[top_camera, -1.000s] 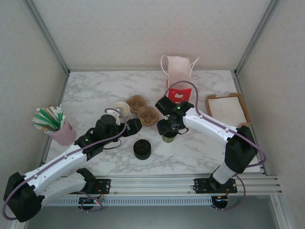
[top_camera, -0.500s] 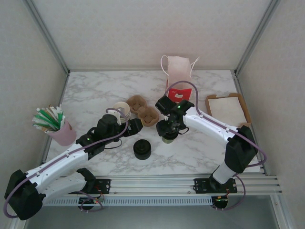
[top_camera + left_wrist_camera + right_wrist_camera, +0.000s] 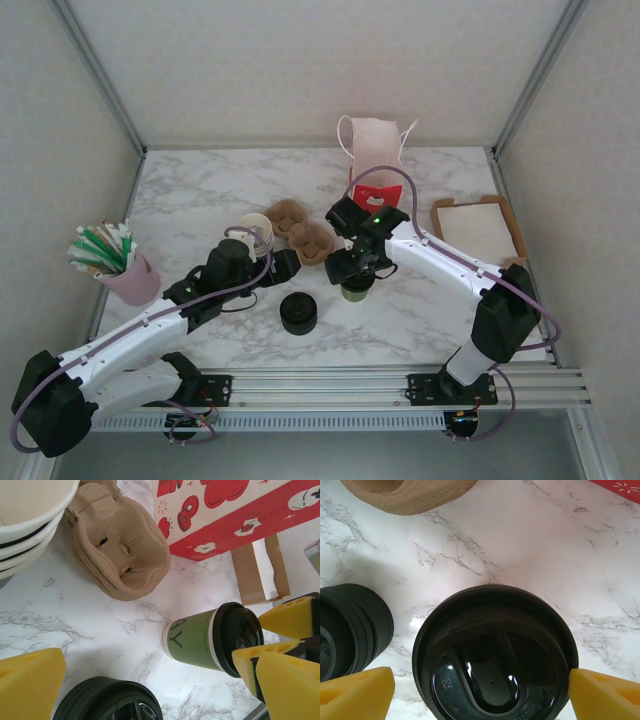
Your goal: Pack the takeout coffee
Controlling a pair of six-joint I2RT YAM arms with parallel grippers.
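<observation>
A: Straddling anything, that right pincer (image 3: pixel 481 692)?
B: Released, its yellow wedge fingers (image 3: pixel 355 690) flank the glossy round black lid of the takeout coffee (image 3: pixel 192 640), an olive paper cup upright on the marbled surface (image 3: pixel 530 535).
A: And round it?
B: Seen from the right wrist: ridged black lid stack (image 3: pixel 350 625) at nine o'clock, moulded brown pulp carriers (image 3: pixel 405 492) at eleven. Left pincer (image 3: pixel 281 266) gapes, holding nothing.

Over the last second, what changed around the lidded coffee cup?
The right gripper above the coffee cup shifted slightly left, jaws spread either side of the lid, not clamping it. The left gripper stayed about where it was. Cup, lid stack and cup carriers stayed put.
</observation>
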